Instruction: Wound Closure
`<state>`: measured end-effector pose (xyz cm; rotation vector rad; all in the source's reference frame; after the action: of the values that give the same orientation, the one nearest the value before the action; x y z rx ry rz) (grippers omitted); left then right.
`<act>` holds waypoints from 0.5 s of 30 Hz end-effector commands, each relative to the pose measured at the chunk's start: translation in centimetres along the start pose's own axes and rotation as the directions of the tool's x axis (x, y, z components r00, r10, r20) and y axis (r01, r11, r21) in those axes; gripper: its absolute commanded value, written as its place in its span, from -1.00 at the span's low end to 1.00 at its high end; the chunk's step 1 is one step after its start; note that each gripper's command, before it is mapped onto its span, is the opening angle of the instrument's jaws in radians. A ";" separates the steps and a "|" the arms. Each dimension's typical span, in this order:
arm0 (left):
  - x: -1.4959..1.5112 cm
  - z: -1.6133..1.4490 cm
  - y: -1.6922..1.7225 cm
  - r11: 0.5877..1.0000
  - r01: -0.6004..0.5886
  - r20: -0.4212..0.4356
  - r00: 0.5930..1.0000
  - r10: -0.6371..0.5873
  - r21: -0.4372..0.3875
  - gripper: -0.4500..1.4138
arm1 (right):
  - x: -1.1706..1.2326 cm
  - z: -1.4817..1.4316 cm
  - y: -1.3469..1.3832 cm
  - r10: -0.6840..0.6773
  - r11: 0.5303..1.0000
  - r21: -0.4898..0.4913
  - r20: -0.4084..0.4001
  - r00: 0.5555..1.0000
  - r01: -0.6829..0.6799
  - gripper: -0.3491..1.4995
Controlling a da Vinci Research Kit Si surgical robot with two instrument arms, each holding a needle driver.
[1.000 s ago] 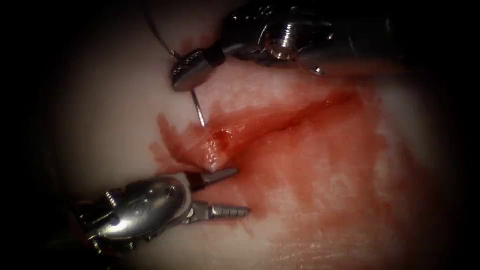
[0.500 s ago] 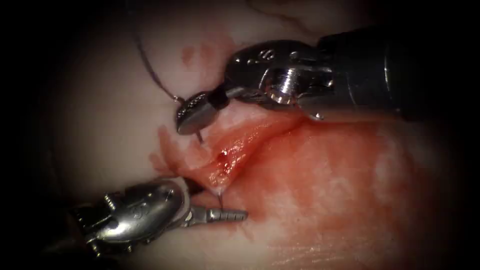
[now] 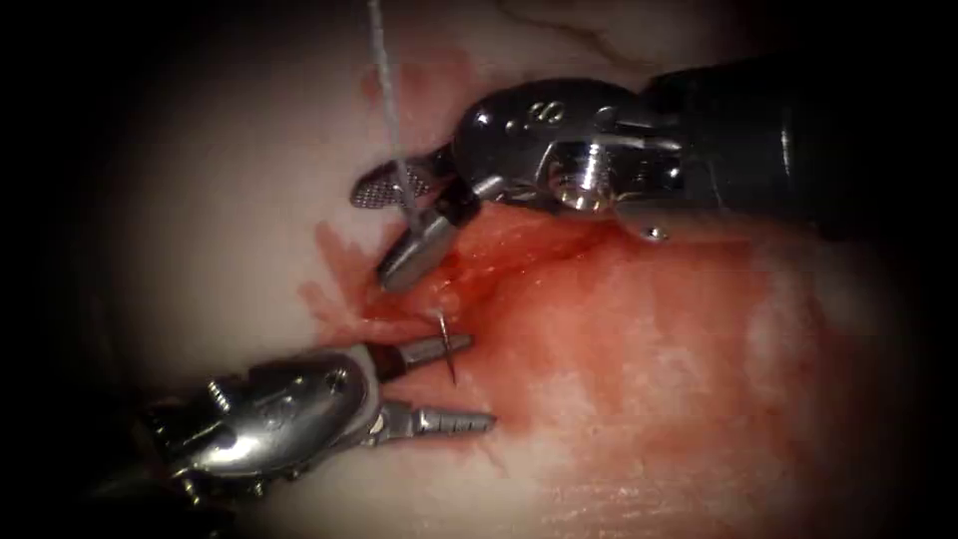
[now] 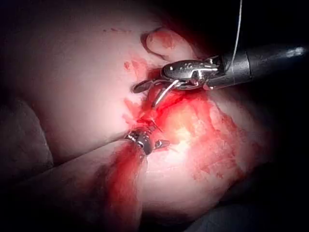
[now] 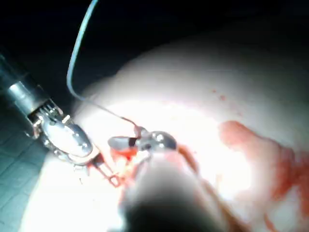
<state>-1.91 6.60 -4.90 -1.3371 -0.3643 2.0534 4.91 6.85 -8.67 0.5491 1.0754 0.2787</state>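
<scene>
The tissue (image 3: 249,200) has a red cut (image 3: 519,245) running from upper right to lower left. The curved needle (image 3: 448,351) sits in the tissue at the cut's lower end; only its pointed end sticks out, crossing the upper jaw of my left tool (image 3: 482,381). That tool comes from the lower left, open and holding nothing. My right tool (image 3: 369,240) stands open over the cut's left edge, free of the needle. The pale thread (image 3: 384,90) drops from above across its jaws. The left wrist view has both tools, right (image 4: 152,94) and left (image 4: 147,141).
Red fluid (image 3: 639,339) stains the tissue to the right of the cut and around its lower end. The right tool's thick dark shaft (image 3: 778,140) crosses above the cut's upper part. In the right wrist view the left tool (image 5: 65,135) lies beside a loop of thread (image 5: 77,48).
The right tool drove the needle into the cut's left edge, then opened and let it go. The needle's point came out by the left tool's upper jaw. The left tool stayed put.
</scene>
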 end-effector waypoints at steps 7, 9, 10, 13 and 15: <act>0.00 0.08 -0.02 1.000 -0.001 -0.001 1.000 0.001 -0.003 0.09 | 0.26 0.05 0.12 -0.126 0.984 -0.131 -0.045 0.991 0.119 0.82; 0.00 0.08 -0.02 1.000 -0.001 -0.001 1.000 0.001 -0.003 0.09 | 0.26 0.03 0.11 -0.126 0.984 -0.130 -0.049 0.991 0.119 0.82; 0.00 0.08 -0.02 1.000 -0.001 -0.001 1.000 0.001 -0.003 0.09 | 0.25 0.03 0.10 -0.127 0.984 -0.129 -0.052 0.991 0.119 0.82; 0.00 0.07 -0.02 1.000 -0.001 -0.001 1.000 0.001 -0.004 0.09 | 0.21 -0.04 0.01 -0.160 0.980 -0.128 -0.071 0.984 0.150 0.73; 0.00 0.08 -0.02 1.000 -0.001 -0.001 1.000 0.001 -0.004 0.09 | 0.20 -0.07 -0.02 -0.168 0.980 -0.125 -0.074 0.983 0.158 0.67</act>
<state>-1.90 6.60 -4.90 -1.3388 -0.3675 2.0534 4.82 6.92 -8.89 0.3445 1.1700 0.2209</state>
